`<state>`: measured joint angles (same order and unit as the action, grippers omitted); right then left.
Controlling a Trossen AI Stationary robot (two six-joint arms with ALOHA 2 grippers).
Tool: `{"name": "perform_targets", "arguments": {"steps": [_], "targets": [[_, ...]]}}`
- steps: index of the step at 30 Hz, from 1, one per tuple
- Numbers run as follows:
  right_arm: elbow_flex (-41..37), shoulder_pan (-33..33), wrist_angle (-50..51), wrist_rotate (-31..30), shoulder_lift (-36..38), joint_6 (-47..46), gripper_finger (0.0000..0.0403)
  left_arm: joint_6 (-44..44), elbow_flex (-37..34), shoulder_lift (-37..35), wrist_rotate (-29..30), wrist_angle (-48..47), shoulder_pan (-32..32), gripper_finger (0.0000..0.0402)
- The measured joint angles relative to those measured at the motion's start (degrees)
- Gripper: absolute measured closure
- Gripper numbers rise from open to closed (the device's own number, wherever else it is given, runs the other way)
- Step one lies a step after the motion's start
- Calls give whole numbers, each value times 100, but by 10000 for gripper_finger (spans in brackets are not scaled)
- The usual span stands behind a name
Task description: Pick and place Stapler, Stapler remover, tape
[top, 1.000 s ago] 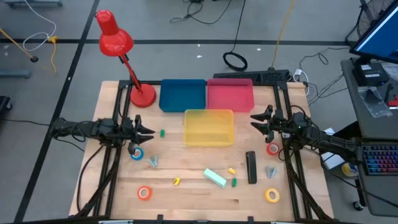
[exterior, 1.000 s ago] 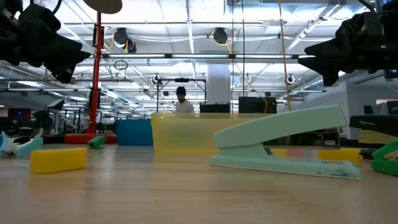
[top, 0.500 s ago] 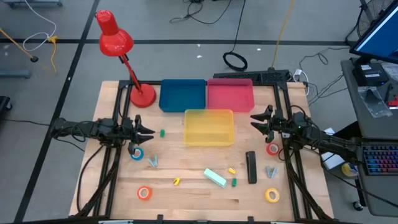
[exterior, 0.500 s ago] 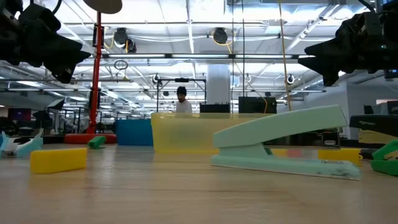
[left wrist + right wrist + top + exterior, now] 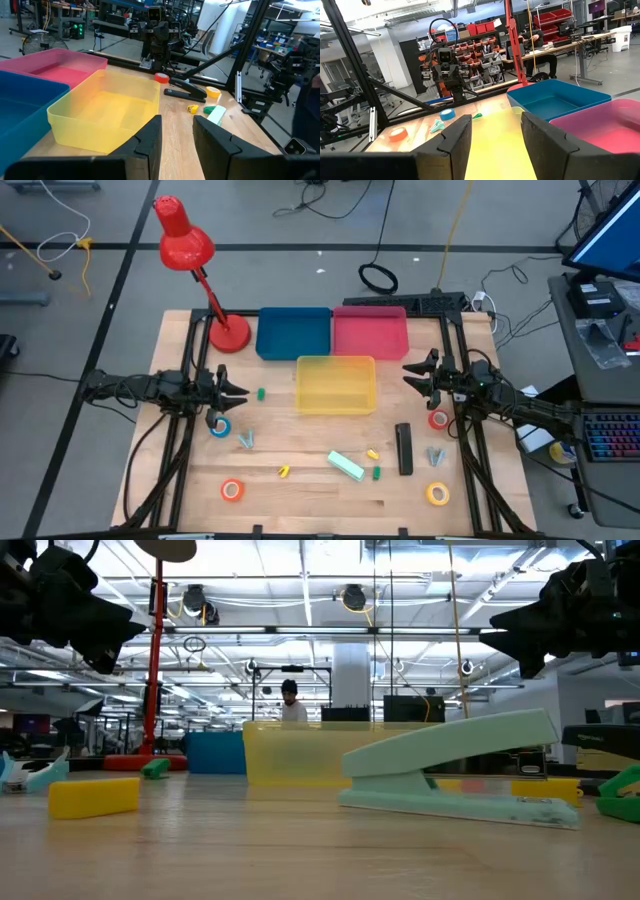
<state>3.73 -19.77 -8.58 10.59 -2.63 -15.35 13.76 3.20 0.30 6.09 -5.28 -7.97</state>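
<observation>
Both claws hover part open, holding nothing.
Nearest on the surface [image 5: 300, 500] lie orange tape [image 5: 232, 490], yellow tape [image 5: 437, 494] and the mint stapler [image 5: 347, 466]; farther, blue tape [image 5: 219, 427] under the left claw [image 5: 243, 392], red tape [image 5: 438, 419] by the right claw [image 5: 408, 375].

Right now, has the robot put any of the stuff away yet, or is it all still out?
Nothing is put away yet: the yellow bin, blue bin and pink bin look empty. Nothing is in hand either; the left gripper and right gripper hover open and empty beside the yellow bin. Still left on the table: the green stapler, black stapler and the blue, orange, red and yellow tape.
</observation>
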Motion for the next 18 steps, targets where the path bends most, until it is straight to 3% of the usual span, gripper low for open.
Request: {"name": "perform_targets", "arguments": {"steps": [5, 10, 14, 18], "targets": [[0, -2, -3, -26, 0, 4, 236, -2, 0, 1, -1, -1, 2, 291], [0, -2, -4, -582, -2, -257, 236, -2, 1, 2, 0, -1, 0, 291], [0, -2, -24, -601, 0, -1104, 236, -1, 0, 2, -1, 0, 1, 291], [0, -2, -23, -603, 0, -2521, 236, -2, 2, 2, -1, -1, 0, 291]]}}
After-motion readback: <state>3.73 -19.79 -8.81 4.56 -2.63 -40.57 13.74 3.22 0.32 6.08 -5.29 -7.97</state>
